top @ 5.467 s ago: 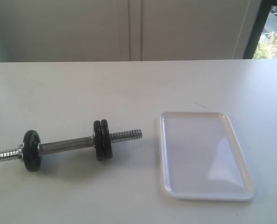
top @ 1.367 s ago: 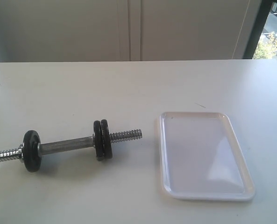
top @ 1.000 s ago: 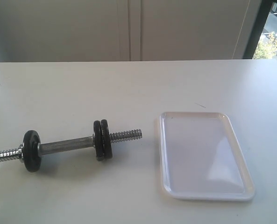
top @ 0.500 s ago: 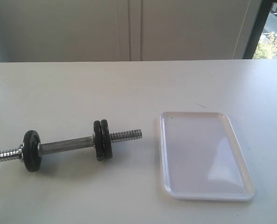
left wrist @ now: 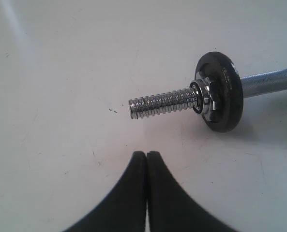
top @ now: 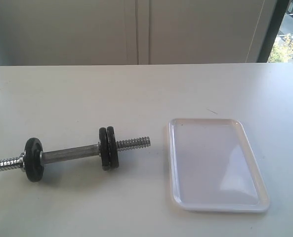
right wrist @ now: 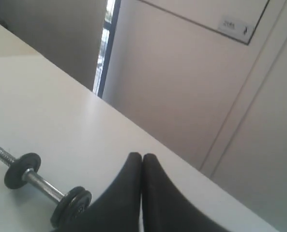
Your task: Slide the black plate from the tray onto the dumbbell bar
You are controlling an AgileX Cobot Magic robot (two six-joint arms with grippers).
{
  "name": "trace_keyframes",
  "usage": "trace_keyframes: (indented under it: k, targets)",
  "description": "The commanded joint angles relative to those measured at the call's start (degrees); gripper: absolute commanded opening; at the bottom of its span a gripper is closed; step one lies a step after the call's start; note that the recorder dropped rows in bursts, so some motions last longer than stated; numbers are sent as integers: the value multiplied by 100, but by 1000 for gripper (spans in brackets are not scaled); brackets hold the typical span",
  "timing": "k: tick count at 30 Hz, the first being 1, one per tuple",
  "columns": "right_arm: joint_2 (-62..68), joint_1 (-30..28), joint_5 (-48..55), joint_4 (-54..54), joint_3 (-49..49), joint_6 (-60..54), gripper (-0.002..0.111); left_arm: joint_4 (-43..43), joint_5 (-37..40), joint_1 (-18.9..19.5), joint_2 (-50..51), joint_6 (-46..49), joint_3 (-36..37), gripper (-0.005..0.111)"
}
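Sitting on the dumbbell bar (top: 69,154): the black plate (top: 111,147), outermost of a pair by my reading — the tray (top: 210,158) near the table's right edge lies bare
Bar axis: along the near edge, free thread pointing at the tray
Left gripper (left wrist: 146,153): jaws pressed together, empty, just off the bar's thread at the left edge — the nearer arm
Right gripper (right wrist: 142,155): closed, empty, well apart
Change: none from the earlier frames
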Motion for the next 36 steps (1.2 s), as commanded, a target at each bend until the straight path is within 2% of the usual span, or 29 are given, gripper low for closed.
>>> trace_keyframes:
  k: [1,6,14,19,25,29,33,36]
  targets:
    - [-607,130,-12,5,11,15,0,-23,-12,-50,-22,-35,9,0]
    - [-1336,128,24,53,11,486,0,-23,-12,-50,-22,-35,9,0]
    - [-2118,128,677,117,11,1576,0,-23,-12,-50,-22,-35,9,0]
    - [-2118,115,333,266,252,1622,0,-23,-12,-50,-22,-35,9,0]
    - [-2596,-227,-972,-596,1370,1634,0,-23,-12,-50,-22,-35,9,0]
    - [-3154,-713,-1736,-798,2379,1634,0,-23,-12,-50,-22,-35,9,0]
    - [-3545,-1133,-1839,-1139,3207,1653,0,-23,-12,-50,-22,-35,9,0]
    - [-3545,-1276,-1862,-1639,3799,2230,0,-23,-12,-50,-22,-35,9,0]
